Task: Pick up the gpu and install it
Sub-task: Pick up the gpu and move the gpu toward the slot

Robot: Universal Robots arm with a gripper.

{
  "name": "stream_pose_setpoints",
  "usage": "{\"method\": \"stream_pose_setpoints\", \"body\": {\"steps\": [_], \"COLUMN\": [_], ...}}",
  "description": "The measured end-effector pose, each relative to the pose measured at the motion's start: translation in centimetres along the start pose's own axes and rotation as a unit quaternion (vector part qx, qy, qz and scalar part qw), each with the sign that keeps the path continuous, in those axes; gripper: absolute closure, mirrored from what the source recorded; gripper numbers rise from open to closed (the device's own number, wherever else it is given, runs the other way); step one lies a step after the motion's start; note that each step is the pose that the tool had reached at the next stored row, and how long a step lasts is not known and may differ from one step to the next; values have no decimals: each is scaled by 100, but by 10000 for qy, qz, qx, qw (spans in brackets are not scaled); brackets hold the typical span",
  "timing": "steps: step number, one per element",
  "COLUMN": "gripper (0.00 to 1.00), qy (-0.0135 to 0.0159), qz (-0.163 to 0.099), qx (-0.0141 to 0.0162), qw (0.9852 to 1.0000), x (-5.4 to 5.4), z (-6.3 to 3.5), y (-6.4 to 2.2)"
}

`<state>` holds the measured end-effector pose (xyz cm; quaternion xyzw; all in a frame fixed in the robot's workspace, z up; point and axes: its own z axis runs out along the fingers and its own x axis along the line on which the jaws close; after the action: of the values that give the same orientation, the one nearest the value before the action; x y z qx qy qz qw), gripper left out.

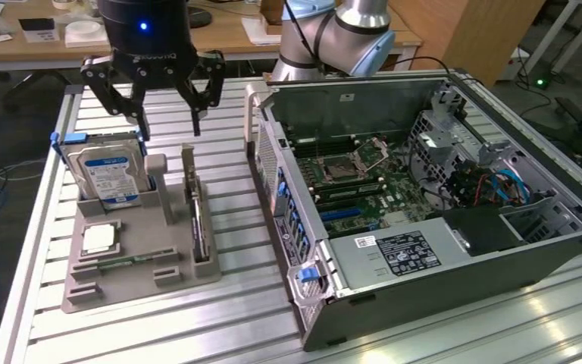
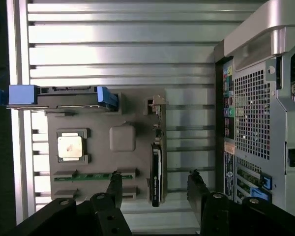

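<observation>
The gpu (image 1: 199, 221) stands on its edge in a slot along one side of the grey holder tray (image 1: 139, 277), the side nearest the computer case. From the wrist view the gpu (image 2: 156, 173) is a thin dark strip, with its silver bracket (image 2: 159, 104) at the far end. My gripper (image 1: 167, 114) hangs open above the back of the tray, clear of the card. In the wrist view the gripper (image 2: 155, 183) straddles the card's line, one fingertip on each side, with nothing held.
The tray also holds a silver hard drive (image 1: 109, 171) with a blue label, a CPU (image 1: 99, 239) and a green memory stick (image 1: 121, 262). An open computer case (image 1: 423, 197) with its motherboard exposed lies to the exterior view's right on the slatted metal table (image 1: 240, 250).
</observation>
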<state>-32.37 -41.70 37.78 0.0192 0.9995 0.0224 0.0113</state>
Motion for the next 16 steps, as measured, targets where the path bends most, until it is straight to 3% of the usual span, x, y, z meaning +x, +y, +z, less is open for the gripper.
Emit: {"method": "stream_pose_setpoints", "body": {"steps": [9, 16], "gripper": [35, 35], "qy": [9, 25], "qz": [-9, -19], "qx": [0, 4], "qw": [10000, 10000], "x": [0, -8], "z": [159, 244], "y": [-76, -80]}}
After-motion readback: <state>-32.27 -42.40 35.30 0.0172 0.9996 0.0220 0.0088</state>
